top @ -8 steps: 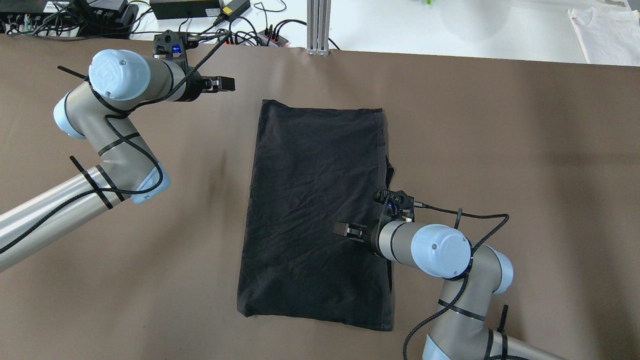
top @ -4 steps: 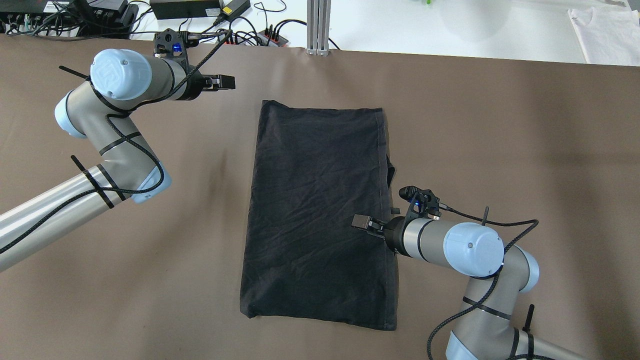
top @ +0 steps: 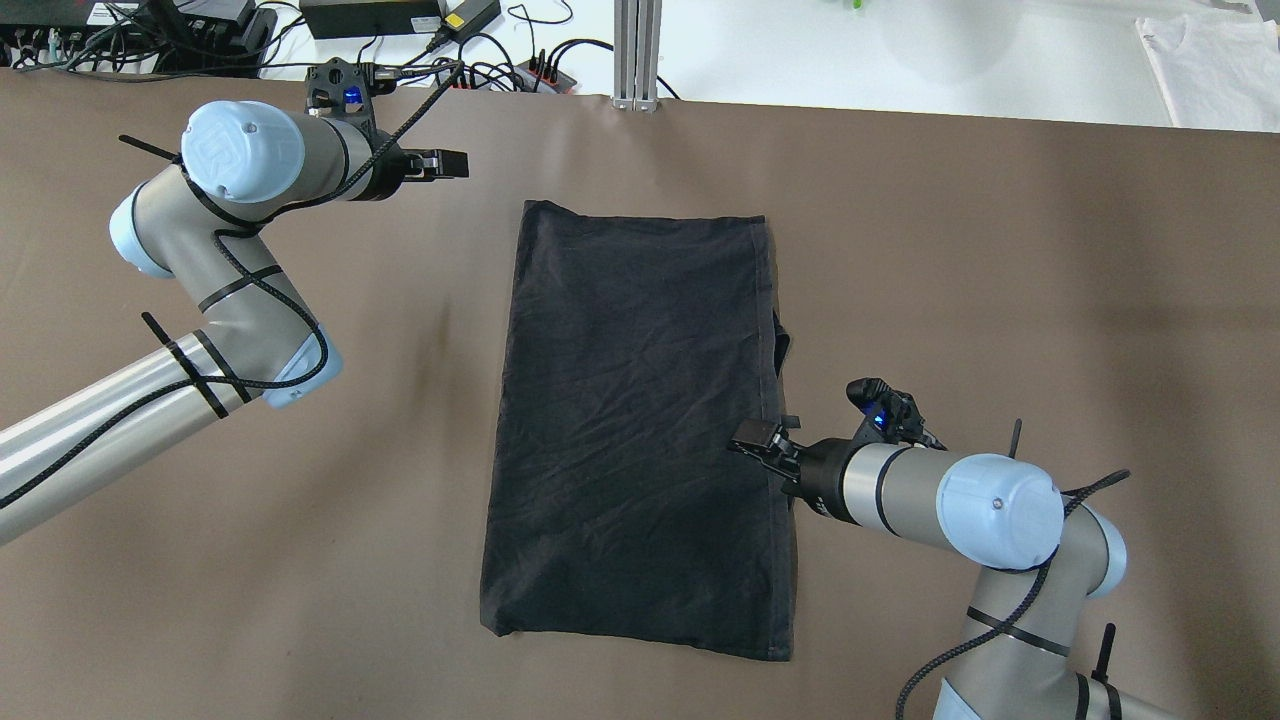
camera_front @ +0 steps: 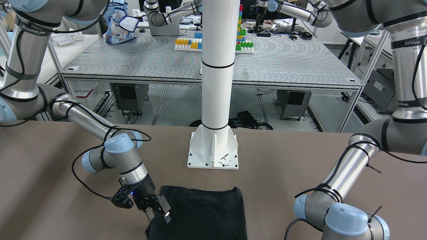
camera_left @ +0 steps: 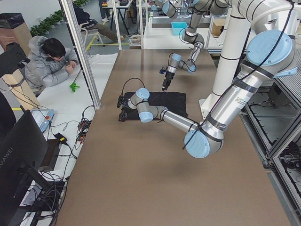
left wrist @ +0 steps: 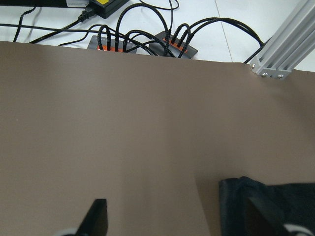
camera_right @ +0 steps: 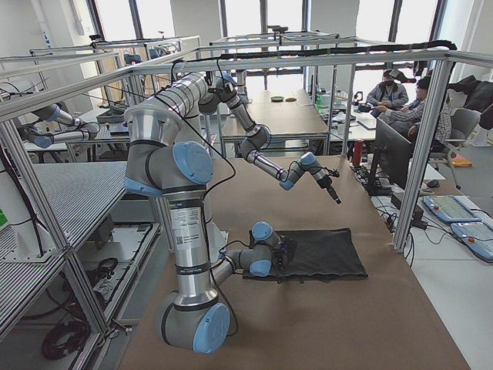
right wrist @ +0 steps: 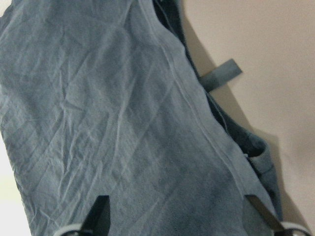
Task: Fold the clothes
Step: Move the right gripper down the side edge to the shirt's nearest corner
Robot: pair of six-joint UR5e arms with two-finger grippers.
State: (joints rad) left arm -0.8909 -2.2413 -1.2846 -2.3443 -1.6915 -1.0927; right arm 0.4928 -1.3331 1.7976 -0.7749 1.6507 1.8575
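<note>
The clothes (top: 630, 420) are one black garment lying flat as a tall, slightly wrinkled rectangle mid-table, also seen in the front view (camera_front: 203, 213). My right gripper (top: 752, 437) hovers open over its right edge, about halfway toward the near end; the right wrist view shows the fabric (right wrist: 123, 108) filling the space between the spread fingers (right wrist: 98, 219). My left gripper (top: 455, 164) is open, off the cloth, up and left of its far left corner. That corner (left wrist: 236, 199) sits just inside the right finger in the left wrist view.
A white pole's base plate (camera_front: 213, 151) stands behind the garment. Power strips and cables (top: 500, 70) and an aluminium post (top: 637, 55) line the far edge. A white cloth (top: 1210, 60) lies beyond the far right corner. People sit nearby (camera_left: 47, 63).
My right gripper has risen a little and drawn back slightly to the right, near the garment's right edge. The left arm has barely moved and the cloth lies as before.
</note>
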